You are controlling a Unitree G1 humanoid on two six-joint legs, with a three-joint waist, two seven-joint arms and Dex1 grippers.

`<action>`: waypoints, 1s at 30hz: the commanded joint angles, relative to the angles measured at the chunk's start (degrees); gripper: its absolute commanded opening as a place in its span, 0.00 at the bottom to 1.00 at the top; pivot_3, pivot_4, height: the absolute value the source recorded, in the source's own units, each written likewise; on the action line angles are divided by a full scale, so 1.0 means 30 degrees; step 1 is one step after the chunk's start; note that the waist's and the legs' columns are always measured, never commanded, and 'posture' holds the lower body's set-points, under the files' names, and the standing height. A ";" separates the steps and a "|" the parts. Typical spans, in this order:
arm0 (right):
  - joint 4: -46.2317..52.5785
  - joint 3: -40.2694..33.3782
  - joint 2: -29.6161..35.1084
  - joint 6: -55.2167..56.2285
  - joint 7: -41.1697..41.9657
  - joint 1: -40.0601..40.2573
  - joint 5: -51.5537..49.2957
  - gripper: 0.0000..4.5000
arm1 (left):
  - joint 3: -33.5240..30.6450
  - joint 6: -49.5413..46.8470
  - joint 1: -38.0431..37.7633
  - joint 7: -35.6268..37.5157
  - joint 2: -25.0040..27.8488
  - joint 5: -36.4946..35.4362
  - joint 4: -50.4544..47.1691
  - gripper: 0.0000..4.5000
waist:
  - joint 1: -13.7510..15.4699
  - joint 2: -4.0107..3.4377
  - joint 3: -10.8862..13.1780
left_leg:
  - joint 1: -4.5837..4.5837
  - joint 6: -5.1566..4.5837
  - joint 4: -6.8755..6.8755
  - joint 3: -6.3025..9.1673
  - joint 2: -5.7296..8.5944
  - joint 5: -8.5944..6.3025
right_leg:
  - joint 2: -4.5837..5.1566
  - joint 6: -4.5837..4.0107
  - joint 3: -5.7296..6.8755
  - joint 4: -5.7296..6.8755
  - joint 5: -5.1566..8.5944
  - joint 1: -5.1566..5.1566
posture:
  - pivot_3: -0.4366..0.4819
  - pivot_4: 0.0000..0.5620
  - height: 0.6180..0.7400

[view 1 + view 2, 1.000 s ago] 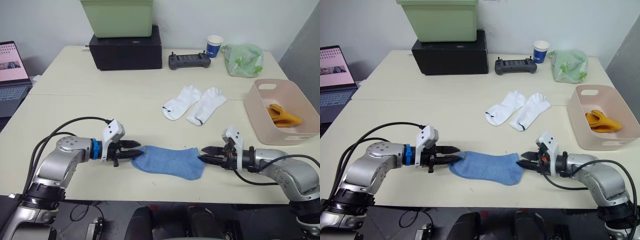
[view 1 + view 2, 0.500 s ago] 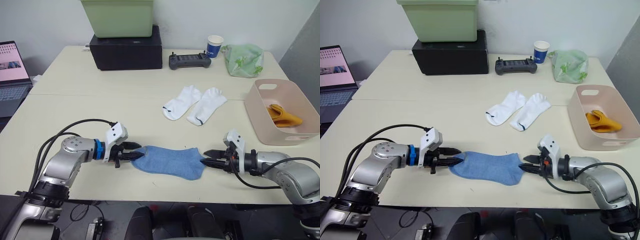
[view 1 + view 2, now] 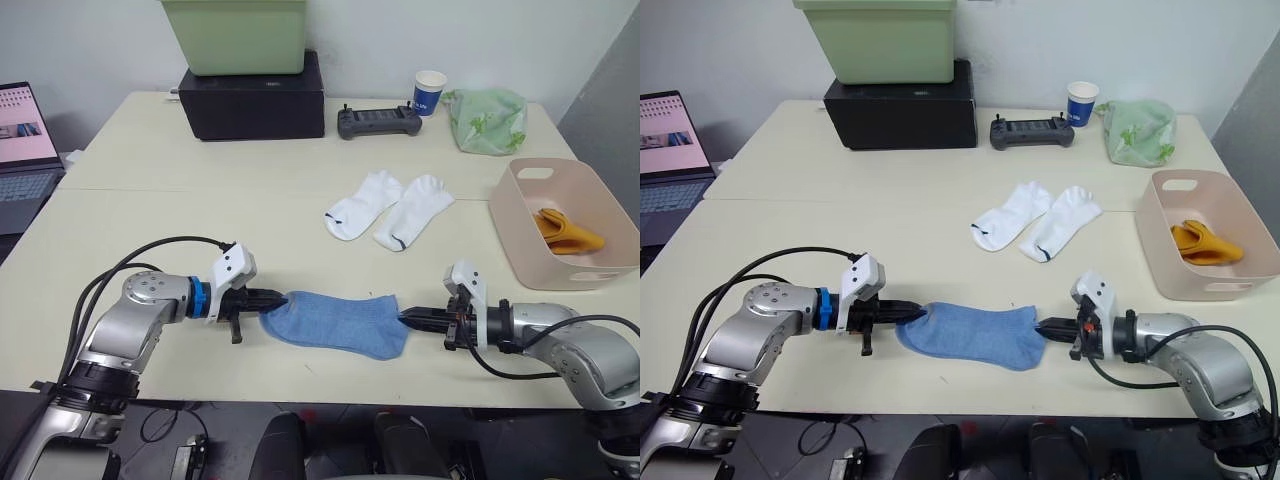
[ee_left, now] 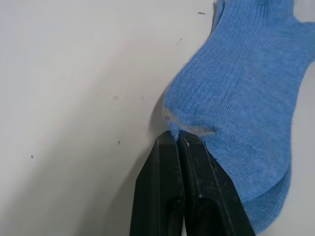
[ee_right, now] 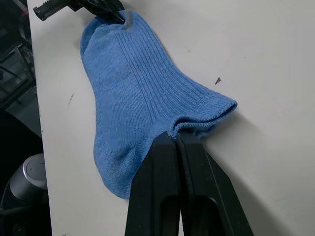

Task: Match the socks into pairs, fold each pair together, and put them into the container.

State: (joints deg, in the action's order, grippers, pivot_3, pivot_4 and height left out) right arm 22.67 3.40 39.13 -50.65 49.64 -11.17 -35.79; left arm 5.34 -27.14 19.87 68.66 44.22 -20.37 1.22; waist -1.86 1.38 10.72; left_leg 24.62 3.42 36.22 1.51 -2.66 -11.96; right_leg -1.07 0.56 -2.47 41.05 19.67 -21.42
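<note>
Pinched the stacked blue socks [image 3: 337, 322] at both ends, left gripper [image 3: 272, 297] and right gripper [image 3: 409, 319] clamped; folding presumably due next.

On the cream table [image 3: 150, 190], the flat light blue sock pair [image 3: 335, 322] lies at 6 o'clock; two white ankle socks [image 3: 390, 210] sit behind it; the pale pink plastic basin [image 3: 520, 215] sits at 3 o'clock.

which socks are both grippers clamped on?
The blue socks near the table's front edge: left gripper pinches one end, right gripper the other. The white socks lie untouched; the orange socks sit in the basin.
</note>
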 commanded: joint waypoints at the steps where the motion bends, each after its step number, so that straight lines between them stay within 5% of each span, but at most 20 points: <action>1: 0.1006 -0.0825 -0.0255 -0.0758 -0.0168 -0.0547 -0.1436 0.00 | -0.1140 -0.1458 0.0075 -0.0056 0.0495 -0.1205 -0.1464 0.00 | -0.0002 0.0000 0.0000 | 0.0000 0.0000 0.0000 0.0000 0.0000 0.0000 | 0.0000 0.0000 -0.0002 0.0000 0.0000 -0.0001 | 0.48 0.27 1.00; 9: 0.0729 -0.0935 -0.0838 -0.1782 -0.1009 -0.0707 -0.2453 0.00 | -0.1650 -0.4781 -0.0967 0.0120 0.2145 -0.2725 -0.3332 0.00 | -0.0013 0.0000 0.0000 | -0.0004 0.0000 0.0000 0.0003 -0.0004 0.0000 | 0.0002 0.0001 -0.0003 0.0000 0.0000 0.0002 | 0.48 0.27 1.00; 19: -0.0039 -0.0325 -0.0659 -0.0728 -0.0651 -0.0596 -0.1372 0.00 | -0.1026 -0.2199 -0.0853 -0.0777 0.0936 -0.1229 -0.1723 0.00 | 0.0020 0.0000 0.0000 | -0.0001 0.0000 0.0000 -0.0006 0.0007 0.0000 | 0.0005 0.0001 -0.0004 -0.0012 0.0000 0.0003 | 0.48 0.27 1.00; 26: -0.0108 -0.0240 -0.0673 -0.0504 -0.0558 -0.0553 -0.1201 0.00 | -0.1201 -0.0775 -0.0959 -0.0515 0.1003 -0.0738 -0.1249 0.43 | 0.0005 -0.0001 0.0000 | -0.0003 0.0000 0.0000 -0.0004 0.0000 0.0000 | 0.0004 0.0000 -0.0005 -0.0005 0.0000 0.0002 | 0.48 0.27 1.00; 30: -0.0052 -0.0138 -0.0675 -0.0484 -0.0561 -0.0552 -0.1189 0.00 | -0.0820 -0.0365 -0.0587 -0.0651 0.0721 -0.0474 -0.0977 0.43 | 0.0018 0.0000 0.0000 | -0.0002 0.0000 0.0000 -0.0004 0.0003 0.0000 | 0.0005 0.0000 -0.0003 -0.0006 0.0000 0.0003 | 0.48 0.27 1.00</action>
State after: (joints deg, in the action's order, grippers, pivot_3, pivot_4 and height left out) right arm 21.57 3.24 36.65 -53.07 47.41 -12.71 -39.33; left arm 3.02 -29.60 17.04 66.83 46.47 -22.41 -1.55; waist -1.81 1.38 10.72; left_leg 24.61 3.42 36.22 1.50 -2.64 -11.96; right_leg -1.05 0.56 -2.48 41.03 19.67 -21.41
